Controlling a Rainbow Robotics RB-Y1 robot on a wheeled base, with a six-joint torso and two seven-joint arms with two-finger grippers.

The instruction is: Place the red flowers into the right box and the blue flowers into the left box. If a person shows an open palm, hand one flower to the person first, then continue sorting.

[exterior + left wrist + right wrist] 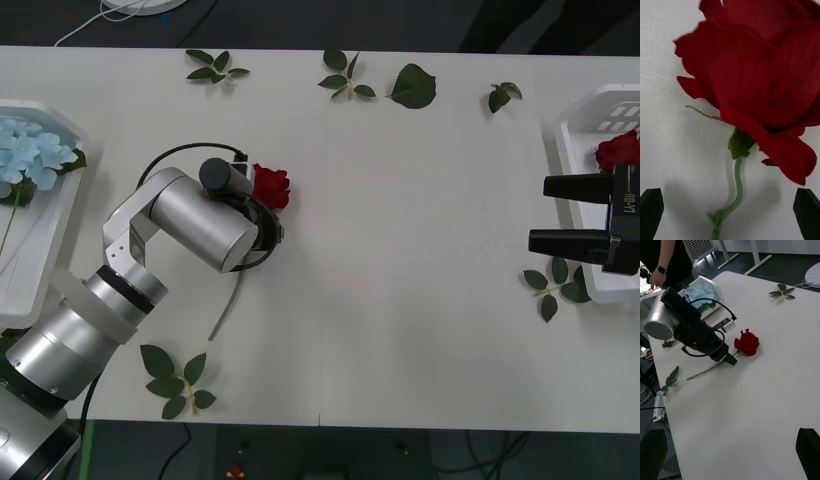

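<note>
A: Left wrist view: the left tool stands spread wide, one black finger at each side of the stem, nothing gripped yet. The rose lies flat on the tabletop, head just ahead of the fingers.

B: Why that stance?

A: My reading is that the fingers straddle the stem just below the head, so closing would pinch it at the neck.

B: Front view confirms?

A: Yes. The left tool is low over the rose near mid-tabletop, stem trailing back under the arm. The right tool hovers open, empty, at the edge of the right box, which already holds one rose. The left box holds blue flowers.

B: Obstructions?

A: Loose leaf sprigs lie along the far edge, one near the front edge by the left arm, one beside the right box. None lies touching the rose. From the right wrist view, a person stands beyond the left box, hand down, no open palm offered. This rose belongs in the right box, well apart; a handover between arms seems likely.
</note>
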